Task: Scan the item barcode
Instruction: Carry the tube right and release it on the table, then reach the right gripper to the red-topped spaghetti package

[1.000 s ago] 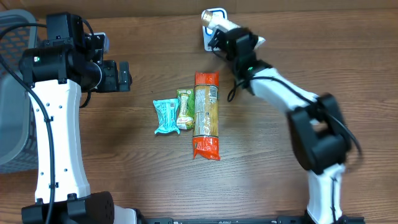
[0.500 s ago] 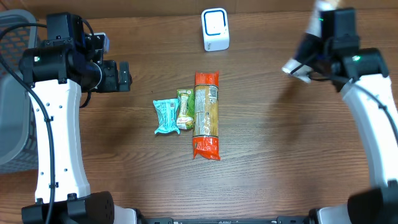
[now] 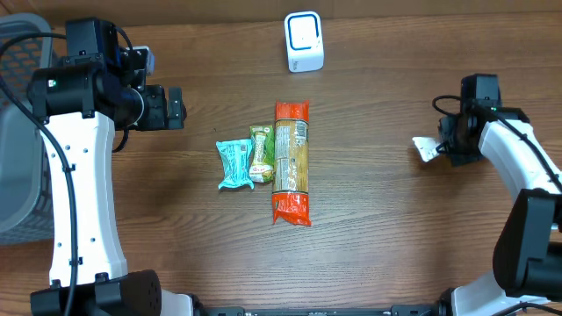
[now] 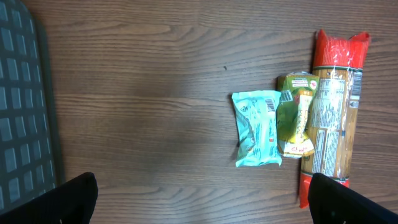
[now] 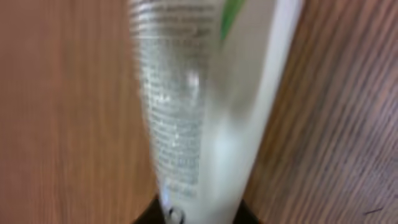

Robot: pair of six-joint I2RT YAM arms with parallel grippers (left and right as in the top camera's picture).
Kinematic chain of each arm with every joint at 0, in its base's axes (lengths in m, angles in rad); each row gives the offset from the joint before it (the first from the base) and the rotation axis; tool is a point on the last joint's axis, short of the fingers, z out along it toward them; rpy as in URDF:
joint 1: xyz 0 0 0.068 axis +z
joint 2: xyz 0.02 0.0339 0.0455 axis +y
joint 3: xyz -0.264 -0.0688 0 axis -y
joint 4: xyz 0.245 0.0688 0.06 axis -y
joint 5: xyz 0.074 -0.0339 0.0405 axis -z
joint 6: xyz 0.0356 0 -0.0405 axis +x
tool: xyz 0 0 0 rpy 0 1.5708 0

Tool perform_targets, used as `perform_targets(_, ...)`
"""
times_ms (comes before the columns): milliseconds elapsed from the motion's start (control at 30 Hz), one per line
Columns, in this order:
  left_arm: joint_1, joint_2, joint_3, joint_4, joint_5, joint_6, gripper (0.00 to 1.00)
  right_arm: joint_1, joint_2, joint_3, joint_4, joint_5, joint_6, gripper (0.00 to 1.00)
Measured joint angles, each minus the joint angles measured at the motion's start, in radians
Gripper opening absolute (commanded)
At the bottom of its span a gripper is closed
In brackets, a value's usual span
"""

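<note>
- Your right gripper (image 3: 442,146) sits well to the right of the scanner (image 3: 304,41) and nearer the table's front edge, with the white tube (image 3: 425,147) at its fingertips.
- In your right wrist view the tube (image 5: 205,106) fills the frame, blurred, with fine print running down it. You cannot tell from this whether the jaws are clamped on it or slack.
- Your left gripper (image 3: 174,107) hangs far to the left of the scanner, fingers spread wide and holding nothing.
- In front of the scanner lie a spaghetti pack (image 3: 291,162), a green packet (image 3: 261,154) touching its left side, and a teal packet (image 3: 234,164) beside that.
- A grey basket (image 3: 18,132) stands at the table's far left edge.
</note>
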Motion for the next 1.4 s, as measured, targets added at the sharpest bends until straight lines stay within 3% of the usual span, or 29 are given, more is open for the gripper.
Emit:
perform_targets(100,0.0,0.0,0.0,0.0,0.0,0.0,1.0,0.0,0.0,-0.001,0.013,0.001,-0.042,0.4)
perform_targets(233,0.0,0.0,0.0,0.0,0.0,0.0,1.0,0.0,0.0,0.004,0.002,-0.01,-0.17,0.52)
perform_targets(400,0.0,0.0,0.0,0.0,0.0,0.0,0.99,0.001,-0.005,0.066,-0.009,-0.14,-0.404,0.8)
perform_targets(533,0.0,0.0,0.0,0.0,0.0,0.0,0.99,0.03,-0.027,0.147,-0.003,-0.322,-0.55,0.86)
perform_targets(667,0.0,0.0,0.0,0.0,0.0,0.0,1.0,0.154,-0.044,0.173,0.003,-0.43,-0.623,0.9)
perform_targets(967,0.0,0.0,0.0,0.0,0.0,0.0,1.0,0.486,0.059,0.173,0.064,-0.5,-0.618,0.91)
perform_targets(1400,0.0,0.0,0.0,0.0,0.0,0.0,1.0,0.555,0.238,0.173,0.096,-0.54,-0.444,0.9)
